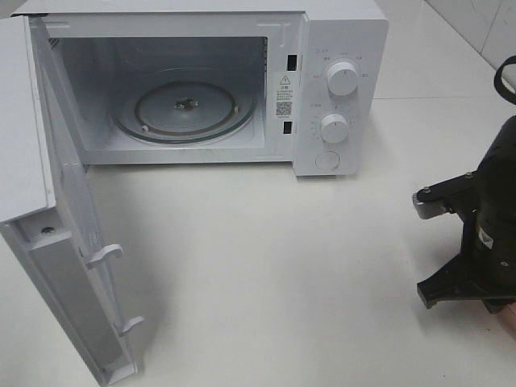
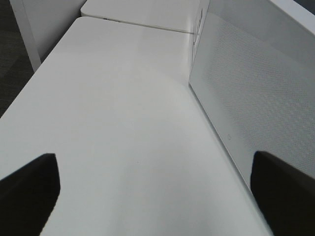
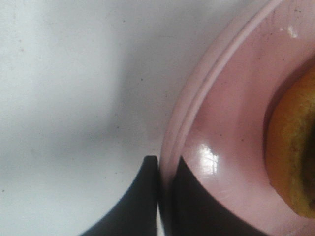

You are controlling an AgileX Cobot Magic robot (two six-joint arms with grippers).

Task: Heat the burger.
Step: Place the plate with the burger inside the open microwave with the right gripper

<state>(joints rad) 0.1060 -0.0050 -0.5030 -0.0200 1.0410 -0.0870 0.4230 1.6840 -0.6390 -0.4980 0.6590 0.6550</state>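
In the right wrist view my right gripper is shut on the rim of the round pink plate, one finger outside the rim and one inside. The burger sits on that plate; only the golden-brown edge of its bun shows. In the exterior high view my right arm is at the right edge of the table and hides the plate and burger. My left gripper is open and empty over the white table, beside the microwave door. It is out of the exterior high view.
The white microwave stands at the back with its door swung wide open to the left. Its glass turntable is bare. The white table stretches between door and right arm.
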